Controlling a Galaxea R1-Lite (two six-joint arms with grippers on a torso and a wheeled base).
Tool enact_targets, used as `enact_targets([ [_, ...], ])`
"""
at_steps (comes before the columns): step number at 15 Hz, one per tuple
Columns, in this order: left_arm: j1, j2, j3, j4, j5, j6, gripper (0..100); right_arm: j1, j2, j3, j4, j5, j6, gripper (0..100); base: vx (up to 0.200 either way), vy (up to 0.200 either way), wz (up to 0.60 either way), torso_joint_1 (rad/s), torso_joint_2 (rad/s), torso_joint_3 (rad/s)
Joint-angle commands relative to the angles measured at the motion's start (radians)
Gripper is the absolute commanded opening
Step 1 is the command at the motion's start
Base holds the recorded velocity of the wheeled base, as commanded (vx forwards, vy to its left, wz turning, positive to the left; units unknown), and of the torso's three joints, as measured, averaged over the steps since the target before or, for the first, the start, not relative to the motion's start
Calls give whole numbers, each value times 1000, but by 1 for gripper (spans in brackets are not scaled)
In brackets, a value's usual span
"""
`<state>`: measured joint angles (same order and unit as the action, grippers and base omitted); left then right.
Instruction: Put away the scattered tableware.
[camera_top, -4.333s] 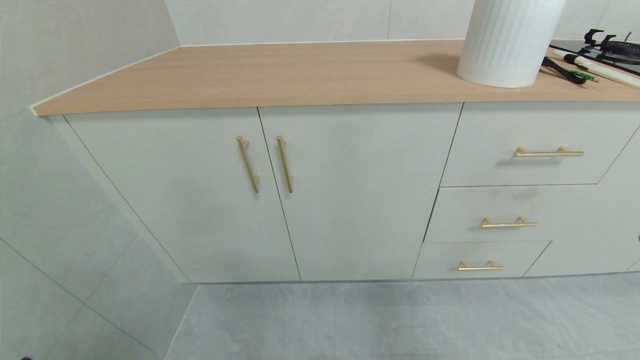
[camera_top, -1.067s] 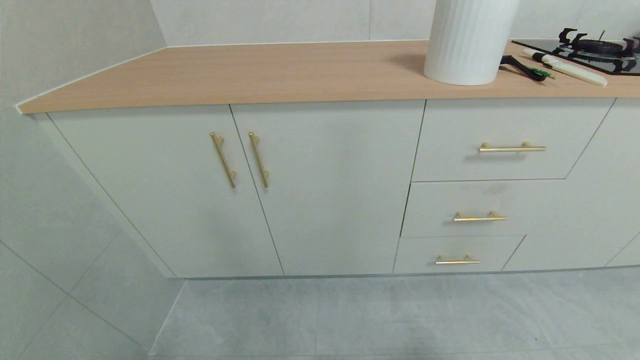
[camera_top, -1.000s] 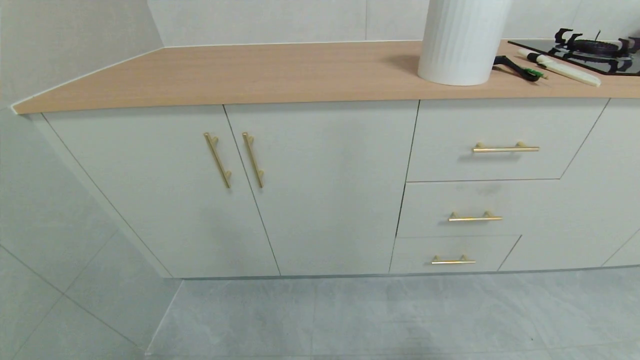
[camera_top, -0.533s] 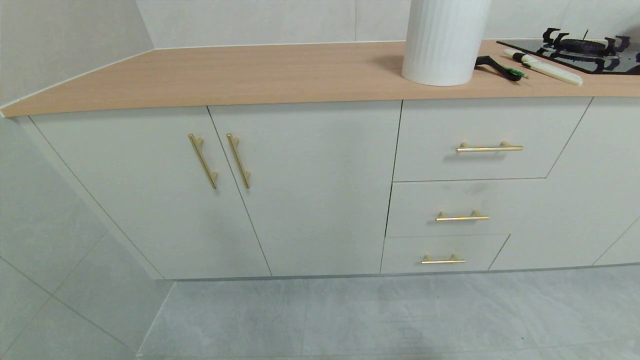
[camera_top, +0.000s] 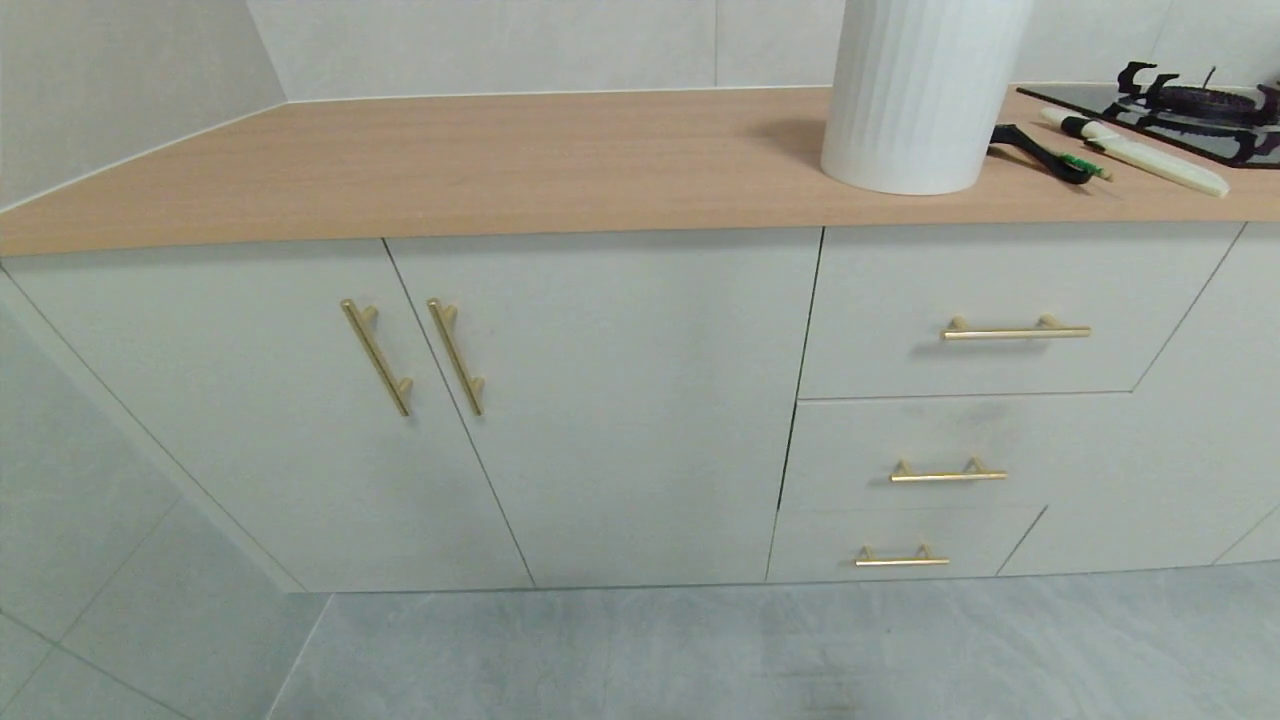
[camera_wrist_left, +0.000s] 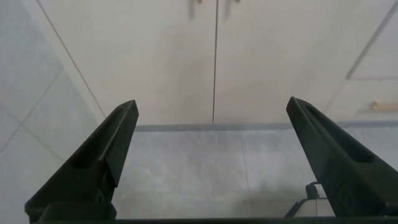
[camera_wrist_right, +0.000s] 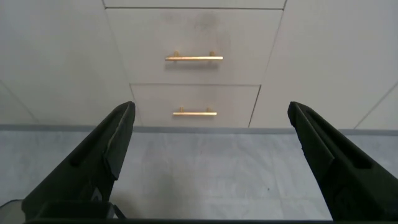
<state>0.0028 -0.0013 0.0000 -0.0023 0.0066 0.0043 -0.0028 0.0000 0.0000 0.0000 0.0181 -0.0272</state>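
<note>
Hanging low in front of the cabinet, the left gripper had its two dark fingers spread wide with nothing between them. Beyond it were the grey floor and the seam where the two doors met. The right gripper was parted just as widely and also empty. It faced the middle drawer and the bottom drawer, each with a level gold handle.

From the head view, the tableware lay on the wooden counter, far to the right. A black utensil with a bit of green at its tip lay just beside the foot of a tall white ribbed canister. Next to it lay a long pale piece with a dark band, possibly a sheathed knife, though the angle was too shallow to be sure. The knife lay between the utensil and the edge of a black hob. I could not tell whether the utensil and the knife touched.

Below the counter, the left door and right door were shut, their slanted gold handles close together on either side of the seam. To the right of them three drawers were stacked, the top drawer the tallest, and all were closed. Pale tiled wall rose behind the counter.
</note>
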Motion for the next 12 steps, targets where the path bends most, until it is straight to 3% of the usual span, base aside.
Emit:
enact_targets([
  [1,0,1,0,-1,0,0,100,0,2,0,0,0,0,100,200,0,0,2,2,2],
  [4,0,1,0,-1,1,-1,100,0,2,0,0,0,0,100,200,0,0,2,-1,5],
  [9,0,1,0,1,0,2,100,0,2,0,0,0,0,100,0,0,0,0,0,0],
  [12,0,1,0,1,0,2,100,0,2,0,0,0,0,100,-67,-200,0,4,5,2],
])
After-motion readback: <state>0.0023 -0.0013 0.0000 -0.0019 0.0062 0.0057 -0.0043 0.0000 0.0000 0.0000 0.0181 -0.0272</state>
